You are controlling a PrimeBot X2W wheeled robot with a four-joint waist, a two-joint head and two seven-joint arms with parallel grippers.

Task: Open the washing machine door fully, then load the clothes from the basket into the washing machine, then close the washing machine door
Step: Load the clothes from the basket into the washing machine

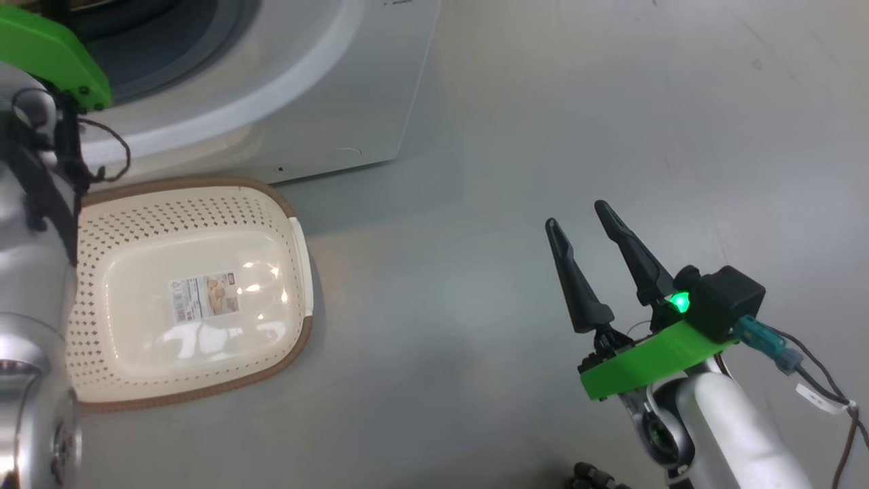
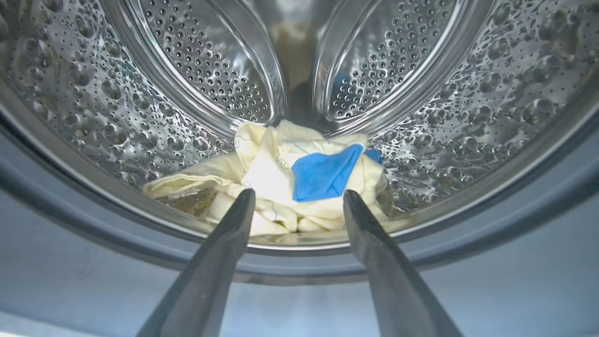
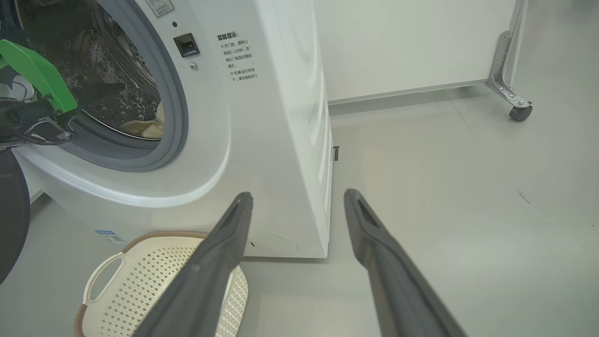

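The clothes (image 2: 271, 164), pale yellow with a blue patch, lie bunched on the bottom of the metal drum (image 2: 468, 93). My left gripper (image 2: 299, 194) is open at the drum's mouth, its fingers just short of the fabric and holding nothing. The washing machine (image 1: 326, 102) stands at the upper left with its opening uncovered. A dark curved edge of the washing machine door (image 3: 11, 210) shows swung aside at the far left. The cream basket (image 1: 204, 204) sits on the floor in front of the machine, with nothing in it. My right gripper (image 1: 576, 214) hovers open over bare floor, right of the basket.
Grey floor (image 1: 543, 102) stretches to the right of the machine. A white panel on a metal castor bracket (image 3: 519, 112) stands at the back right. My left forearm (image 1: 27, 272) crosses the basket's left side, trailing a loose cable (image 1: 115, 149).
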